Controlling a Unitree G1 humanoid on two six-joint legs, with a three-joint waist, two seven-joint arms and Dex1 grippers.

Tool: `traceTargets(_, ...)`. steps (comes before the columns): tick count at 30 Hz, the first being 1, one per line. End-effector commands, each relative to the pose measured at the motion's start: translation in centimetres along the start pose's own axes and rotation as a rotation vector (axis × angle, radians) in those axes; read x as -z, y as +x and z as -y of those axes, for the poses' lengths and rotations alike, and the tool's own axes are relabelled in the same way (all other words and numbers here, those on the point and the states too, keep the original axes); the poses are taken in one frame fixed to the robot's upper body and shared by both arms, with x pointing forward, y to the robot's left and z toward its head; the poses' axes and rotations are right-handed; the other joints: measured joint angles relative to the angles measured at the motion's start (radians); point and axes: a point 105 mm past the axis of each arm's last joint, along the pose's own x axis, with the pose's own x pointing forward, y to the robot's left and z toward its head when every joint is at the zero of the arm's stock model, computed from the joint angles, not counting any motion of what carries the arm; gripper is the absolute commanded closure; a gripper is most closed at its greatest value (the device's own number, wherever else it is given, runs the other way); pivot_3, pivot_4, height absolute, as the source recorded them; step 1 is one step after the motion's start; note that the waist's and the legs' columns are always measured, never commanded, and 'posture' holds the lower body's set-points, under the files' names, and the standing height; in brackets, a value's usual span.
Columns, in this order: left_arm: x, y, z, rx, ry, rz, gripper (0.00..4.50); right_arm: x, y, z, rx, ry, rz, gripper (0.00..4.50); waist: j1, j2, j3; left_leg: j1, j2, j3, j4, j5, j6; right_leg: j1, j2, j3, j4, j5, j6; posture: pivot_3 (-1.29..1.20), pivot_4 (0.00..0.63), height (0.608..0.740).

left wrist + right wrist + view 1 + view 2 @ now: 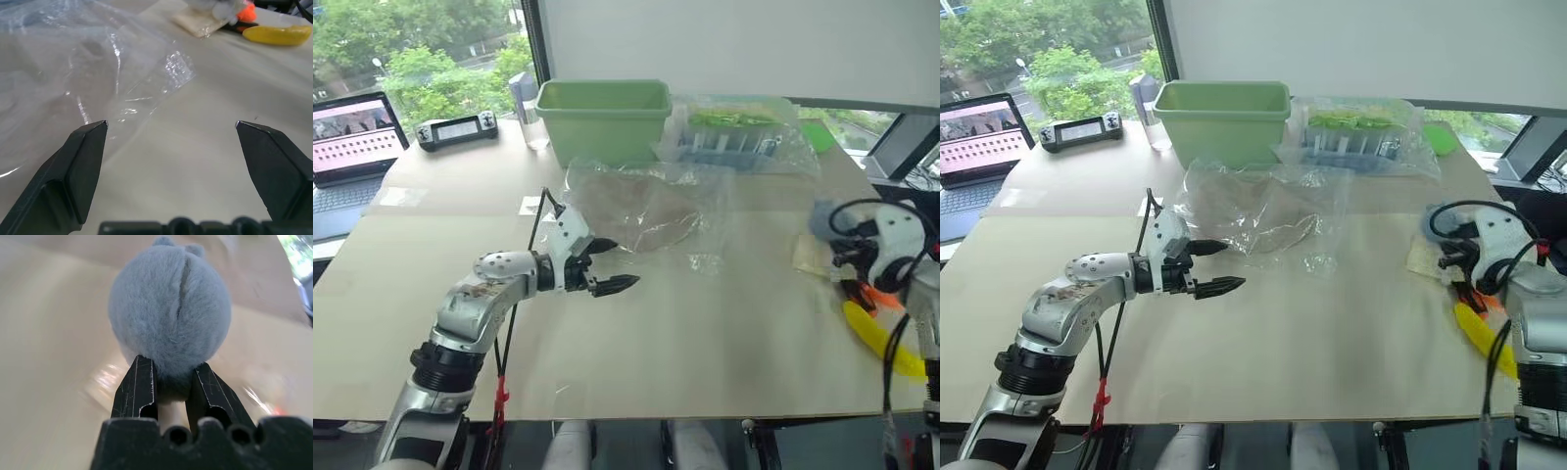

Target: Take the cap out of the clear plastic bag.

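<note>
While the near edge of the pale beige tabletop (705, 372) lies bare, the left gripper (607, 264) hovers well in from it, near the middle of the table, its two black fingers spread wide and holding nothing, pointed toward the near edge of the large crinkly clear plastic bag (646, 201). That looks like a stance ready to pin or pinch the film.

Out at three o'clock the right gripper (168, 382) has its fingers drawn narrow onto the underside of a small blue-grey round plush toy (168, 318), which it holds off to the table's side, probably to keep it out of the working area. A yellow banana-shaped object (876, 338) and an orange piece lie just below that arm.

Farther in, at the centre, the bag lies flat and wrinkled, and the soft beige-tan fabric cap (641, 211) shows through it as a brownish rounded shape, still inside; the task is not yet done.

Beyond it, at twelve o'clock, stands a green rectangular plastic tub (604, 117), with a second clear bag of green and blue contents (734, 132) at one o'clock. At ten o'clock lie a black handheld controller (457, 128) and an open laptop (352, 142).
</note>
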Motion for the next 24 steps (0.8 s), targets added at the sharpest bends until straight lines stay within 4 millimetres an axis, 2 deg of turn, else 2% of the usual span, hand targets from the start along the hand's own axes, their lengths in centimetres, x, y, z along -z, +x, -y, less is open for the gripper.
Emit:
traceTargets(1, -2.4, 0.0, 0.2, -0.002, 0.051, 0.049, 0.00, 1.0, 0.1, 2.3, 0.097, -0.119, -0.052, 4.08, -0.001, 0.000, 0.000, 0.000, 0.000, 0.000, 0.001, 0.000, 0.000, 0.001, 0.000, 0.000, 0.000, 0.000, 0.000, 0.00, 0.150, 0.740)
traceTargets(7, -3.8, 0.0, 0.8, -0.009, 0.057, 0.059, 0.00, 1.4, -0.2, 4.8, 0.209, -0.086, -0.066, 4.08, 0.017, 0.000, 0.000, -0.001, -0.001, 0.000, 0.004, 0.000, 0.000, 0.002, -0.001, 0.001, -0.001, 0.000, 0.000, 0.00, 0.150, 0.740)
traceTargets(11, -5.0, 0.2, 1.8, -0.002, 0.074, 0.059, 0.00, 1.2, 0.0, 5.1, 0.205, -0.051, -0.060, 4.08, 0.019, 0.000, 0.000, -0.002, -0.002, 0.000, 0.003, 0.000, 0.000, 0.002, -0.002, 0.001, -0.002, 0.002, 0.003, 0.00, 0.150, 0.740)
traceTargets(13, -5.7, 0.3, 2.4, 0.007, 0.080, 0.066, 0.00, 1.1, 0.5, 4.5, 0.172, -0.019, -0.054, 3.08, 0.018, -0.001, 0.000, -0.002, -0.002, 0.000, 0.003, 0.000, 0.000, 0.002, -0.002, 0.001, -0.002, 0.002, 0.003, 0.00, 0.150, 0.740)
traceTargets(14, -5.9, 0.4, 2.6, 0.008, 0.080, 0.068, 0.00, 1.1, 0.7, 4.2, 0.159, -0.008, -0.053, 2.97, 0.018, -0.001, 0.000, -0.002, -0.002, 0.000, 0.003, 0.000, 0.000, 0.002, -0.002, 0.001, -0.002, 0.002, 0.003, 0.00, 0.150, 0.740)
traceTargets(15, -5.9, 0.5, 2.7, 0.008, 0.079, 0.067, 0.00, 1.1, 0.9, 3.7, 0.133, 0.002, -0.053, 2.67, 0.017, -0.001, 0.000, -0.001, -0.002, 0.000, 0.003, 0.000, 0.000, 0.002, -0.002, 0.001, -0.002, 0.002, 0.003, 0.00, 0.150, 0.740)
traceTargets(21, -4.8, 0.7, 1.3, -0.020, 0.077, 0.054, 0.00, 0.3, 1.4, 2.3, 0.090, 0.009, -0.033, 0.60, 0.013, -0.001, 0.000, 0.000, -0.002, 0.000, 0.003, 0.000, 0.000, 0.002, -0.001, 0.001, -0.001, 0.002, 0.003, 0.00, 0.150, 0.740)
traceTargets(23, -4.6, 0.7, 0.9, -0.029, 0.087, 0.052, 0.00, 0.1, 1.5, 2.1, 0.084, 0.004, -0.027, 0.09, 0.013, -0.001, 0.000, 0.000, -0.002, 0.000, 0.003, 0.000, 0.000, 0.002, -0.001, 0.002, -0.001, 0.002, 0.002, 0.00, 0.150, 0.740)
traceTargets(24, -4.5, 0.7, 0.8, -0.030, 0.089, 0.053, 0.00, 0.0, 1.5, 2.0, 0.081, 0.002, -0.026, 0.09, 0.013, -0.001, 0.000, 0.000, -0.002, 0.000, 0.003, 0.000, 0.000, 0.002, -0.001, 0.002, -0.001, 0.002, 0.003, 0.00, 0.150, 0.740)
